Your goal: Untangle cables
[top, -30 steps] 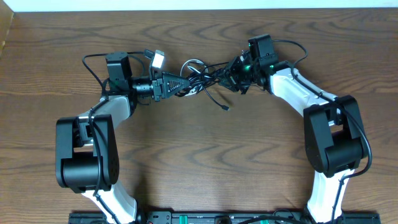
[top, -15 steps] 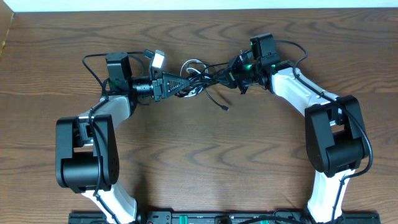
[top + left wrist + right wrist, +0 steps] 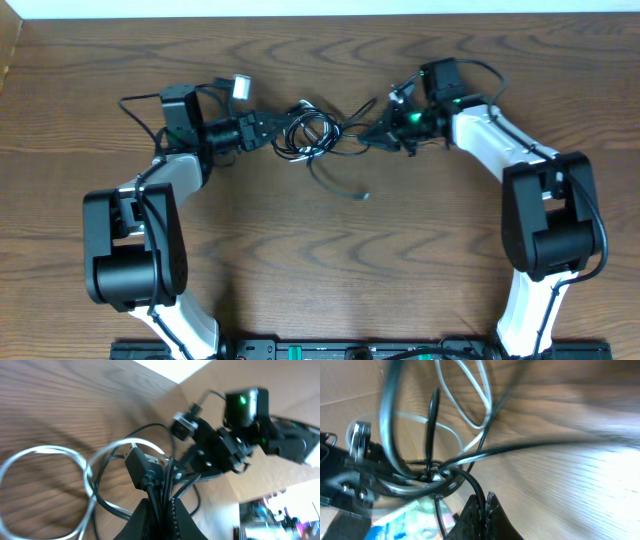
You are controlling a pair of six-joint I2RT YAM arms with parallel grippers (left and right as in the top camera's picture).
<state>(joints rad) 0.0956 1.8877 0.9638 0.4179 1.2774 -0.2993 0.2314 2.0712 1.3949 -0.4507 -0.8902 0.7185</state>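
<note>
The cables (image 3: 312,132) hang as a knot of black and white loops stretched between both grippers at the back of the table. My left gripper (image 3: 268,127) holds the knot's left side; in the left wrist view it (image 3: 162,510) is shut on a bundle of black cables (image 3: 161,477), with a white cable (image 3: 45,452) looping to the left. My right gripper (image 3: 383,130) holds the right side, and in the right wrist view it (image 3: 484,510) is shut on one black cable (image 3: 476,487). A loose black plug end (image 3: 363,196) trails toward the table's middle.
The wooden table (image 3: 320,260) ends at a white wall along its back edge (image 3: 320,15), just behind the cables. Each arm's own thick black wire (image 3: 135,100) loops outward beside its wrist. Both arm bases stand at the front corners.
The right gripper closed on a black cable and moved right. The left gripper moved left. The knot is now stretched wider between them, and the loose plug end has slid forward.
</note>
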